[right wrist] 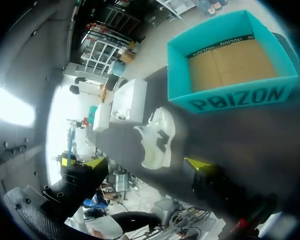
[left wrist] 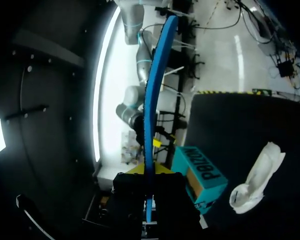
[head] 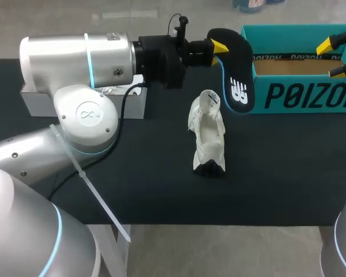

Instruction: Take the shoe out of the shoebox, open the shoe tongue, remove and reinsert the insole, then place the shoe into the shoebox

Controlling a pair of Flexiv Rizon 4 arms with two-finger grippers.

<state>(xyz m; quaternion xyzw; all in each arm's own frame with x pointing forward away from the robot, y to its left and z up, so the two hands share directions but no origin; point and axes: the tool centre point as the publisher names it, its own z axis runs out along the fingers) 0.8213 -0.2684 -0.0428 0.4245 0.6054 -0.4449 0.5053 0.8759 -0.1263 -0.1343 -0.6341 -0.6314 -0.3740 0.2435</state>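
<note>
Left end effector (head: 221, 48): pressed together on one end of the insole (head: 237, 72), flat faces pinched. In the left wrist view the insole (left wrist: 151, 110) is seen edge-on, running out from between the fingers. The insole is held in the air just beside the shoebox (head: 300, 95), outside its end wall; contact with the wall cannot be told.

Right end effector (head: 338, 56): spread wide, nothing held, poised above the shoebox's open top at the end away from the insole.

The shoe (head: 207, 134) is laid on the bench (head: 265, 173) near the shoebox, off its front corner and outside it. What looks like its opening end is nearer the shoebox.

Handling, as judged: the insole is taken as thin, light and floppy. A bow is visible along its length, so the free end is likely to sag and is best led into the shoe tip first. The shoe upper looks soft and collapsible, light enough to be pushed along the bench. A steadying hold at the heel collar is advised.
</note>
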